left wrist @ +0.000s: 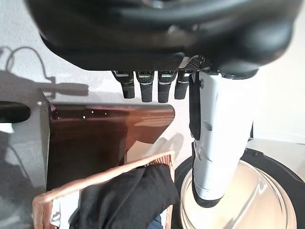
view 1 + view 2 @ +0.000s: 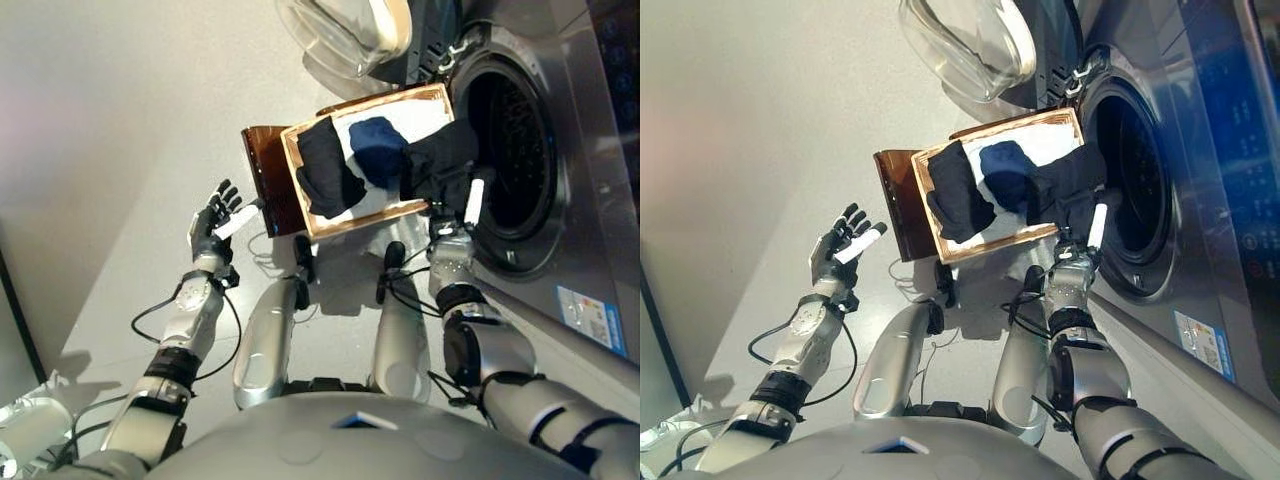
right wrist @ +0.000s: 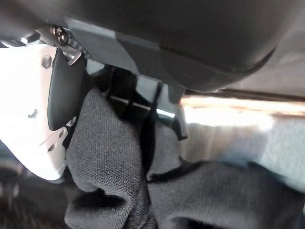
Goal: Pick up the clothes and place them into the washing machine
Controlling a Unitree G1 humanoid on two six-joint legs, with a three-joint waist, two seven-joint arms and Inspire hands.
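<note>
labels: a sticker (image 2: 597, 318) with blue and white print sits on the washing machine's front panel near the right arm; the print is too small to read
washing machine: silver-grey front loader (image 2: 1200, 180) along the right side of the head views, round drum opening dark inside
door: glass porthole door (image 2: 965, 40) swung open, standing out from the machine beyond the basket
floor: plain pale grey floor (image 2: 120, 120), smooth and bare on the left side
basket: shallow tray-like basket (image 2: 296, 170) with a light wooden rim and white lining, standing just beside the drum opening; a dark brown glossy panel (image 2: 270, 180) lies against its left edge
clothes in basket: a black garment (image 2: 325, 170) bunched at the left end, a dark blue garment (image 2: 378, 145) in the middle, both lying on the white lining
held garment: a black knit cloth (image 2: 445, 160), coarse weave plain in the right wrist view, stretched from the basket's right end to the mouth of the drum
right hand: right hand (image 2: 468, 200) at the drum's rim, white-covered thumb and dark fingers pinched on the black knit cloth
left hand: left hand (image 2: 215, 222) raised over the floor left of the basket, fingers straight and spread, holding nothing
</note>
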